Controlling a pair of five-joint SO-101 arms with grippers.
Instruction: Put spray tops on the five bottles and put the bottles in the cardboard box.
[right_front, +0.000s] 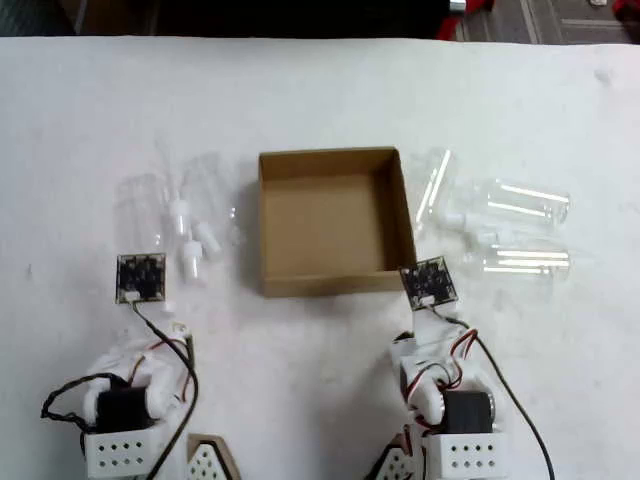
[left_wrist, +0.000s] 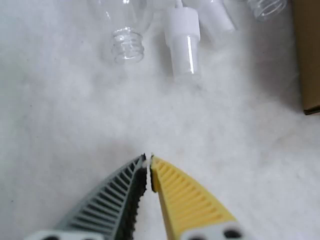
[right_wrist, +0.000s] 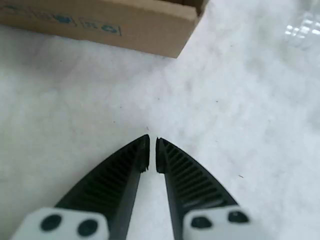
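The open cardboard box (right_front: 330, 222) sits mid-table with nothing in it. Left of it lie two clear uncapped bottles (right_front: 140, 200) and three white spray tops (right_front: 190, 255). Three more clear bottles (right_front: 520, 205) lie to its right. My left gripper (left_wrist: 148, 159), with grey and yellow fingers, is shut on nothing above the white cloth, just short of an open bottle neck (left_wrist: 129, 45) and a spray top (left_wrist: 184, 42). My right gripper (right_wrist: 152, 143), black, is shut and holds nothing, near the box's front right corner (right_wrist: 182, 30).
A white cloth (right_front: 320, 100) covers the table. Both arm bases (right_front: 120, 420) stand at the near edge. The box's side wall (left_wrist: 307, 55) lies off to one side of the left gripper. A bottle's glint (right_wrist: 304, 25) shows past the right gripper.
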